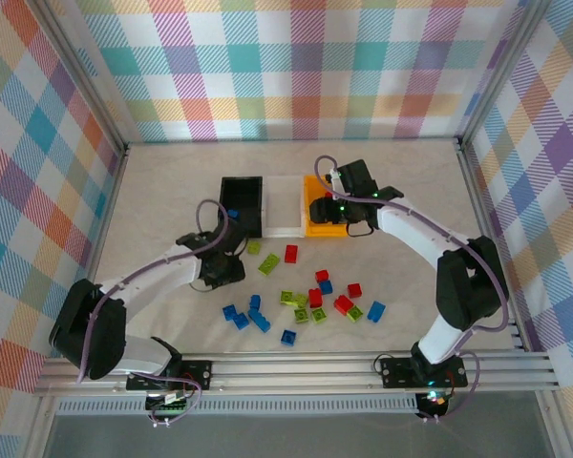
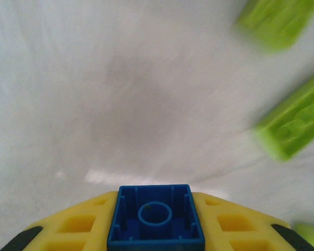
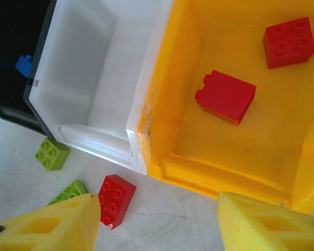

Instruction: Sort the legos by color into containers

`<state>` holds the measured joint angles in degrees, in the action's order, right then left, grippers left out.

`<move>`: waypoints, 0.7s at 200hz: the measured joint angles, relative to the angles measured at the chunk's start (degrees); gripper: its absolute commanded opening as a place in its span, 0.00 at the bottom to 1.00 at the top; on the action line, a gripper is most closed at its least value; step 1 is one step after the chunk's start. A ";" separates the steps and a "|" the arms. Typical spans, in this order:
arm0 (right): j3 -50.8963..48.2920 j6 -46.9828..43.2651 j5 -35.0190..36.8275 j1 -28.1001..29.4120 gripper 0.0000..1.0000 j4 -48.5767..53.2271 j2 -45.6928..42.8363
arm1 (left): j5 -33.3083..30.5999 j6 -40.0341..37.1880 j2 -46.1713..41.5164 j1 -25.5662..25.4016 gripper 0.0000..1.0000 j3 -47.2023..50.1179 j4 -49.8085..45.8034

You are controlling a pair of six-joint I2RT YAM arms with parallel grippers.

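Nearest the left wrist camera is a blue lego [image 2: 156, 212], clamped between the yellow fingers [image 2: 78, 227] of the left gripper [image 2: 156, 225]. The jaws are closed tight on two opposite sides of it. Its hollow underside, with one round tube, faces the camera, so the studs point away, toward the table. The outline is close to square, so it has no long axis to align. It is held clear of the table. Two blurred lime legos [image 2: 295, 123] lie on the table at 1 and 2 o'clock from it.

Seen from above, the black container [image 1: 241, 181] lies at about 1 o'clock from the left gripper, and near. One blue lego [image 1: 232, 214] already lies inside, so this is judged to be the target. Its long axis runs 12 to 6. The left arm is nearer to it than the right arm.

The white container [image 1: 285, 232] adjoins the black one at 3 o'clock, and the orange container [image 1: 315, 230] follows in the same direction.

The right gripper [image 3: 159, 219] hangs over the near edge of the orange container. Its fingers stand apart with nothing between them. Two red legos [image 3: 226, 97] lie inside that container. Another red lego [image 3: 114, 201] lies on the table just outside the near wall.
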<state>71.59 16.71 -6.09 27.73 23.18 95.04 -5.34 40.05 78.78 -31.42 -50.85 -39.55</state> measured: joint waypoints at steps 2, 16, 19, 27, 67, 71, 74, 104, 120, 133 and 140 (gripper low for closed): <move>-0.07 0.00 0.00 0.00 0.61 0.00 -0.07 | -0.07 -0.02 0.00 0.35 0.28 -0.79 -0.02; -0.72 0.22 -0.02 0.00 0.61 -0.02 -0.79 | -0.39 -0.70 0.57 3.54 0.28 -6.56 0.09; -0.87 0.20 -0.04 0.00 0.61 -0.02 -0.94 | -0.50 -0.87 0.85 4.20 0.28 -7.76 0.11; -1.36 0.39 -0.04 0.00 0.61 -0.02 -1.25 | -1.11 -1.09 2.03 5.86 0.28 -11.41 0.33; -3.26 0.44 0.00 0.00 0.61 0.22 -1.53 | -5.75 -3.08 15.15 9.70 0.28 -27.12 1.29; -3.32 0.44 0.02 0.00 0.61 0.24 -1.53 | -6.08 -3.30 16.85 9.90 0.28 -28.24 1.55; -3.39 0.46 0.00 0.00 0.61 0.24 -1.53 | -6.32 -3.43 17.88 9.99 0.28 -28.98 1.55; -4.26 0.61 -0.04 0.00 0.61 0.20 -1.95 | -8.11 -3.85 28.46 10.29 0.28 -36.22 0.66; -5.31 0.63 -0.13 0.00 0.61 0.24 -2.75 | -8.68 -3.87 32.59 10.36 0.32 -39.52 0.09; -6.23 0.66 -0.31 0.00 0.61 0.44 -3.76 | -8.70 -3.85 35.01 10.40 0.43 -41.86 -0.46; -6.69 0.66 -0.46 0.00 0.62 0.63 -4.39 | -8.68 -3.85 35.63 10.43 0.51 -42.58 -0.70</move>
<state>64.90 17.37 -6.55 27.73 23.81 90.65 -14.02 36.21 114.41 -20.99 -93.43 -40.25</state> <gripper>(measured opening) 0.611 0.413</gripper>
